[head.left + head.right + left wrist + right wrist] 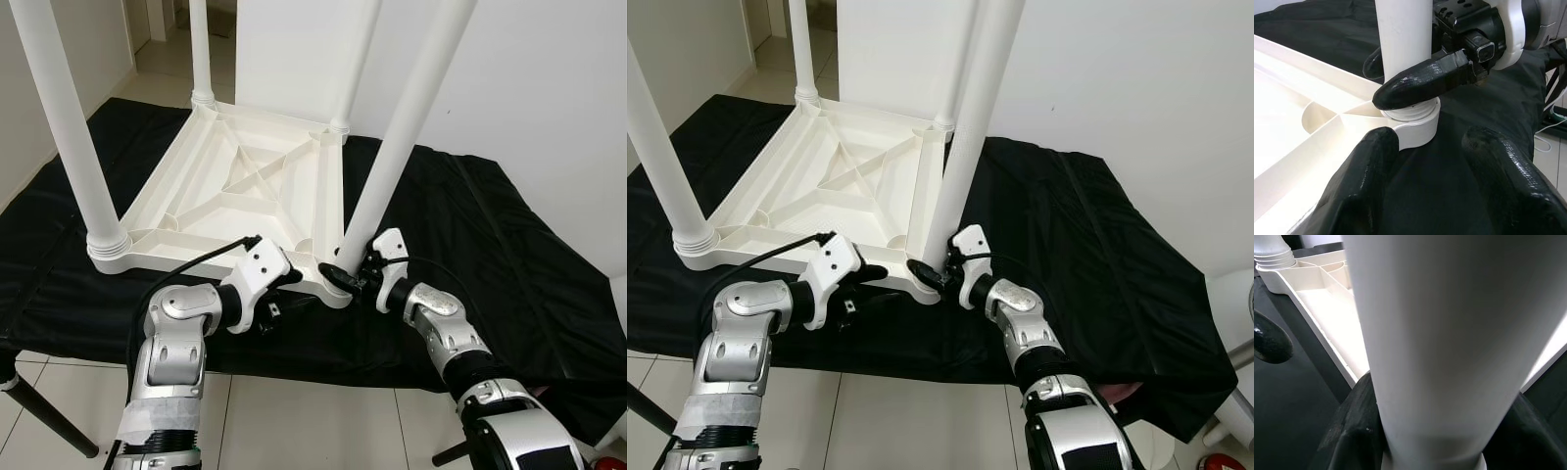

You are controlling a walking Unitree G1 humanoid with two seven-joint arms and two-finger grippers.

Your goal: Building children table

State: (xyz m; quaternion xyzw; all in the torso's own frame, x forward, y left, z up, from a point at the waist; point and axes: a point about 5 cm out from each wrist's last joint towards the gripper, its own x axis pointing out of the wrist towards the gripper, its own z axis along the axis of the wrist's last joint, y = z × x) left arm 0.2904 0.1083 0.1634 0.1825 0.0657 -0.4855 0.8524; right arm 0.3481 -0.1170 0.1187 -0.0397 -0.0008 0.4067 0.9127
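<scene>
Gripping the near-right table leg [392, 166] at its base, my right gripper [355, 272] sits at the inverted tabletop's [235, 196] near corner; leg axis upright. Left wrist view: left gripper [1437, 166] fingers apart, just beside that corner socket [1418, 129]. Right wrist view: fingers [1352, 431] clamp the leg.

The upturned tabletop [245, 196] lies on the cloth [490, 255], with four legs [402, 147] standing at its corners.

No words, numbers or signs can be read on anything here. Nothing has a label you can make out.
</scene>
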